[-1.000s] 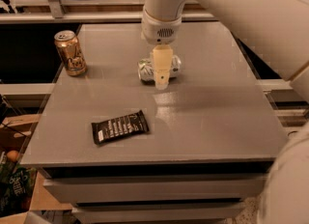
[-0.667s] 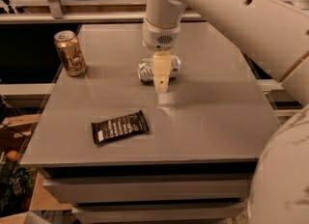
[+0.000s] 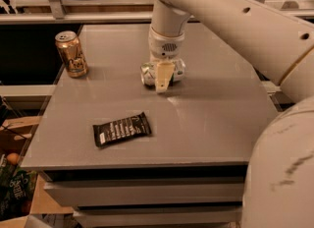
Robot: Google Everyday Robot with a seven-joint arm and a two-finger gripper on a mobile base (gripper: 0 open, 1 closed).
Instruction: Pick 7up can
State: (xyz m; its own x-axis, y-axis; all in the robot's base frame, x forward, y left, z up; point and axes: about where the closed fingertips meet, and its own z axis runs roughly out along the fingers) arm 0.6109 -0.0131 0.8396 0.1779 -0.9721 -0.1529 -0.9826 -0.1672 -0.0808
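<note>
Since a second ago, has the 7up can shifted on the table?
No. The 7up can keeps the same gap from the gold can on the table; the end effector is down over it.

You have a gold-orange can [image 3: 71, 54] standing upright at the upper left of the grey table [image 3: 211, 124], near its left edge. A black snack bar wrapper [image 3: 121, 129] lies flat at lower centre-left, well apart from that can. The gripper [image 3: 163, 82] sits just above frame centre, low over the tabletop.
</note>
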